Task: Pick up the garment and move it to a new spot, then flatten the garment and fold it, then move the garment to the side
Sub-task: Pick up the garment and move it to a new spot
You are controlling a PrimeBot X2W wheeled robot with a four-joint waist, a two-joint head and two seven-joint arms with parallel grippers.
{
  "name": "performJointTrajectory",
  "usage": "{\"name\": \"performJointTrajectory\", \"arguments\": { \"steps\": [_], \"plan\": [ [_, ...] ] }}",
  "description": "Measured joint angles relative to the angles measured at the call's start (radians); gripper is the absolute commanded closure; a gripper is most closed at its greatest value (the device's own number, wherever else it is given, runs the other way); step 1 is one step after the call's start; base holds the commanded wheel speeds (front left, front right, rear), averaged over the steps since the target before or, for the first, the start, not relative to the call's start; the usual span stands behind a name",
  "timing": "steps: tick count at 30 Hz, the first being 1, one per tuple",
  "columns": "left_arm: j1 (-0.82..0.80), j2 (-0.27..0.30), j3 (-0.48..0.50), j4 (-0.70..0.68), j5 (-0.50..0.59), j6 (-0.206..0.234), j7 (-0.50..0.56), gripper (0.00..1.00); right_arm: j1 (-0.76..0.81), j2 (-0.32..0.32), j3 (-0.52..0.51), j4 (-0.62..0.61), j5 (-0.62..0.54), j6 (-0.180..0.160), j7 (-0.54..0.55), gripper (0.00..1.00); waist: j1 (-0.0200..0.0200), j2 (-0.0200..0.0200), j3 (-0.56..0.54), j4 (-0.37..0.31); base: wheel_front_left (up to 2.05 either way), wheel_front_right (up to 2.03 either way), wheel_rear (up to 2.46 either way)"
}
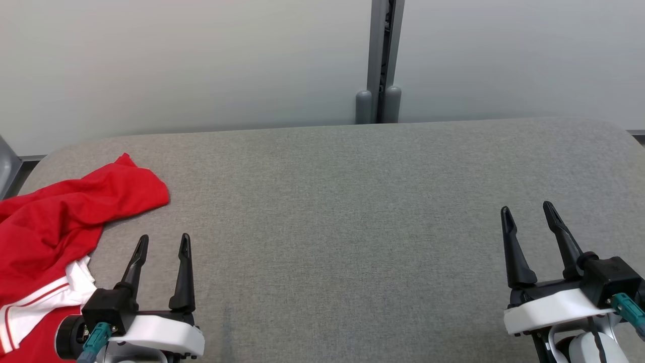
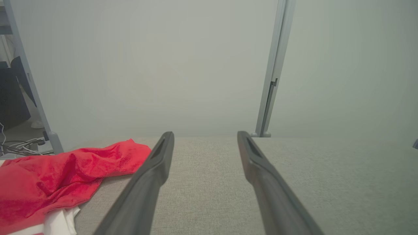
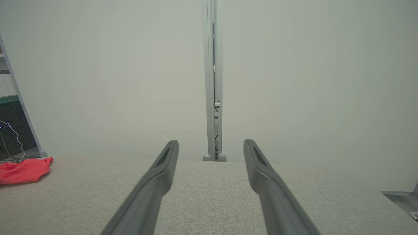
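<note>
We hold our left gripper (image 1: 165, 237) raised beside the red garment (image 1: 60, 217), jaws spread. Our right gripper (image 1: 526, 206) hovers well apart over the grey table (image 1: 327, 201), likewise spread.

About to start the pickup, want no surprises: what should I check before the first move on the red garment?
1. Open, empty left gripper: ok.
2. Open, empty right gripper: ok.
3. Reach to the red garment: likely ok, it lies just left of the left gripper.
4. Bare room on the grey table for a new spot: ok, middle free.
5. Garment flat: not ok, crumpled.
6. Garment wholly on the table: cannot tell, cut off by the view's edge.
</note>
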Motion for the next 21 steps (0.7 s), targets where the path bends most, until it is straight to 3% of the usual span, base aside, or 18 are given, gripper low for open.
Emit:
{"name": "performJointTrajectory", "arguments": {
  "steps": [9,21],
  "plan": [
    [-0.007,0.0,0.001,0.004,-0.002,-0.006,0.0,0.0,0.002,0.0,0.018,0.0,0.012,0.0,-0.001,0.0,0.0,0.0,0.003,0.062,0.0,0.0,0.0],
    [-0.008,0.0,0.0,0.016,-0.009,0.002,0.0,0.0,0.012,0.0,0.046,0.012,0.036,0.0,-0.001,0.0,0.0,0.0,-0.001,0.212,0.0,0.0,0.0]
  ]
}}
